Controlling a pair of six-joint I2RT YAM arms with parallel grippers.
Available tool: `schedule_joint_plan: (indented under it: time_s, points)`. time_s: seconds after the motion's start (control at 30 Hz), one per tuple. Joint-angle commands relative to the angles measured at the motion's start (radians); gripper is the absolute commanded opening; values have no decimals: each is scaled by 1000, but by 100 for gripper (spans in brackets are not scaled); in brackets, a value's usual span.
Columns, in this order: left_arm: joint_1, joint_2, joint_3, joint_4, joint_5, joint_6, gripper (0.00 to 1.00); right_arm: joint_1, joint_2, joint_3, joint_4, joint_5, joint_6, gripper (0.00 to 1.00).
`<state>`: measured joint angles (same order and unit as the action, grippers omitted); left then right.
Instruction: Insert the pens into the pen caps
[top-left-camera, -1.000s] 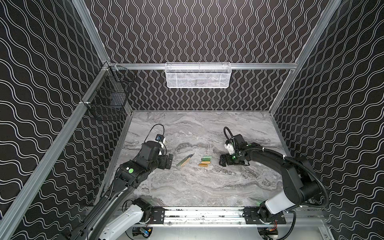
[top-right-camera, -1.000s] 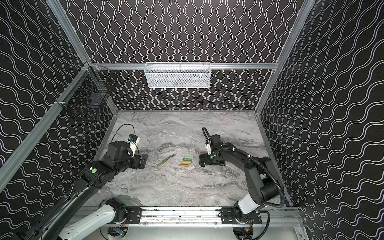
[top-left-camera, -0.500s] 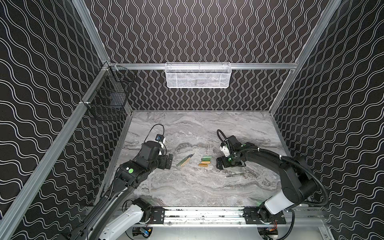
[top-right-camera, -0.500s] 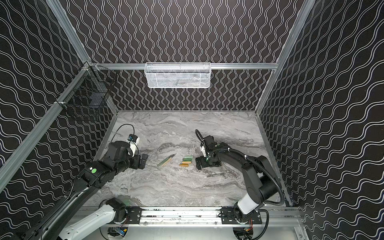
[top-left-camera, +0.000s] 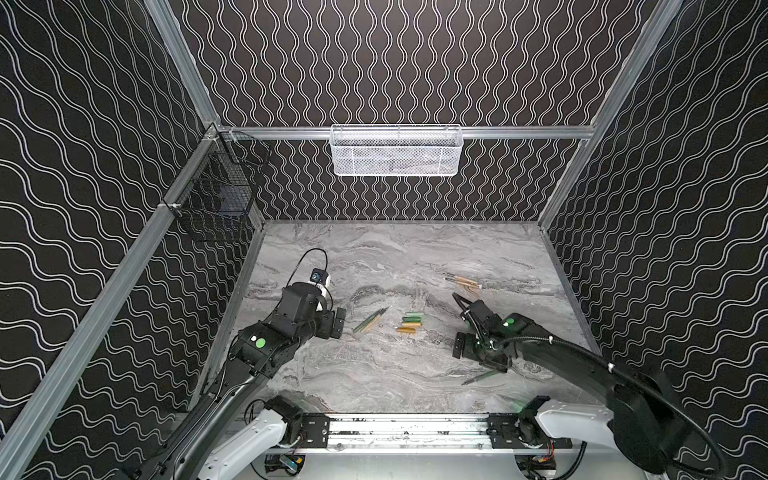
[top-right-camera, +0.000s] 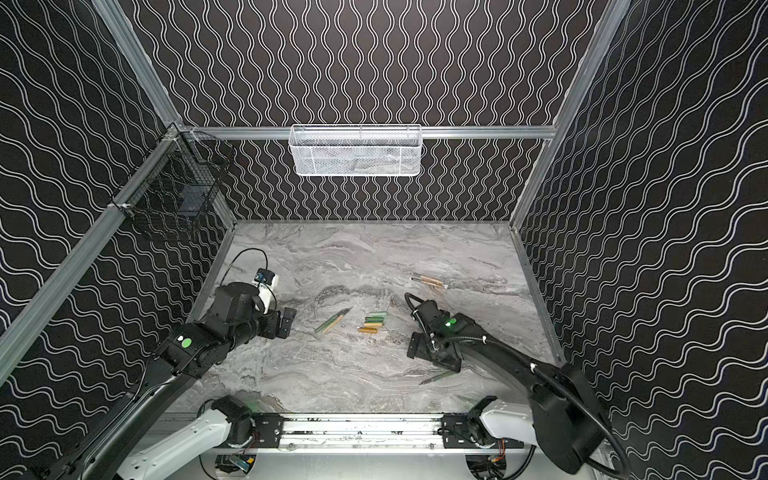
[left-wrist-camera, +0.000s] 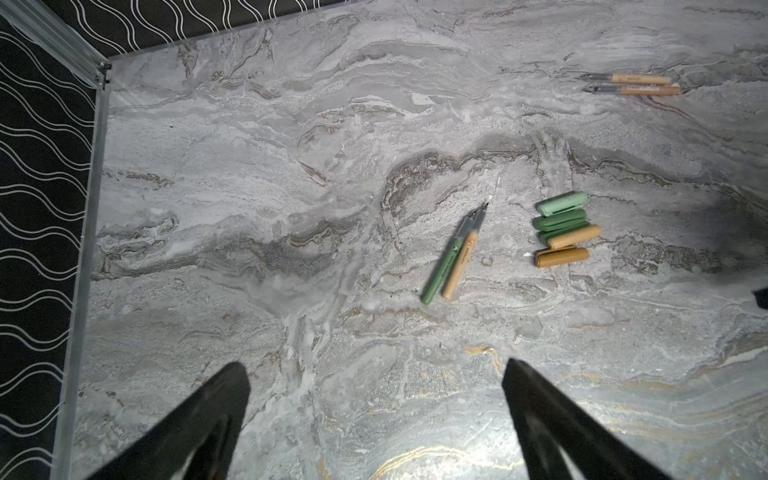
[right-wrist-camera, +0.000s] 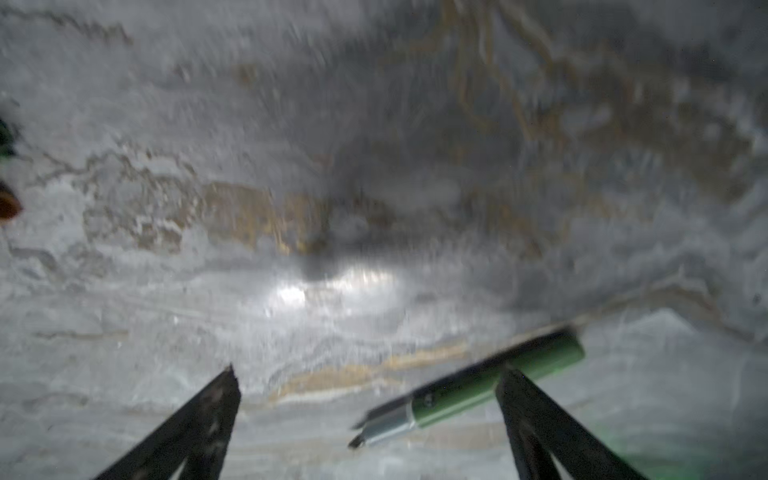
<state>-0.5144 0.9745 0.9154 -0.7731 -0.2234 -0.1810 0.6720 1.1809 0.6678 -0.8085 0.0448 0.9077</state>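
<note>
The right gripper (top-left-camera: 478, 358) is seen low over the marble tabletop (top-left-camera: 395, 374), its jaws spread wide and nothing held between them. A lone green pen (top-left-camera: 482, 377) is found flat on the tabletop just beside that gripper, on the side towards the front rail (top-left-camera: 407, 428). In the right wrist view the grey tip end of this pen (right-wrist-camera: 478, 386) lies in the gap between the jaws. Its green barrel is crossed by one finger (right-wrist-camera: 534, 415). Whether the two touch cannot be told, the picture being blurred. The left gripper (top-left-camera: 338, 322) is likewise spread wide and empty, high over the left part of the table. In both top views a pair of pens (top-left-camera: 371, 320), one green and one tan, is laid side by side just to the right of it. In the left wrist view the pair (left-wrist-camera: 451, 264) is seen well ahead of the open jaws, tips pointing away. The pen caps (top-left-camera: 410, 323), green and orange, are bunched together between that pair and the right gripper. Two tan pens (top-left-camera: 463, 280) are placed side by side farther back on the table, apart from both grippers.
</note>
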Motion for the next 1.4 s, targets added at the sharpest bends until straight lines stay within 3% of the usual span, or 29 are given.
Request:
schedule_joint_plan:
  time_s: [0.0,0.17,0.37,0.63,0.8,0.87,1.07,1.17,1.37]
  points:
    - [0,-9,8,17,9,6,99,30,-55,-56,-142,-63,258,100]
    - [0,-39,4,15,-13,5,99,52,-68,-62,-207,-114,305,100]
    - [1,-51,2,17,-10,6,99,53,43,-72,-77,-184,246,100]
    - [0,-47,4,16,-7,8,99,63,42,90,19,-85,120,100]
    - [0,-58,2,14,-13,5,99,51,113,269,-84,93,33,100]
    - [0,-57,3,16,-13,6,99,2,156,355,-50,116,-61,100]
    - [0,-58,2,13,-11,6,99,-363,406,629,146,-37,-371,100]
    - [-1,-64,1,14,-6,6,99,-456,600,832,169,-30,-480,100]
    - [0,-77,-1,19,-8,10,99,-597,973,1240,213,-219,-597,99]
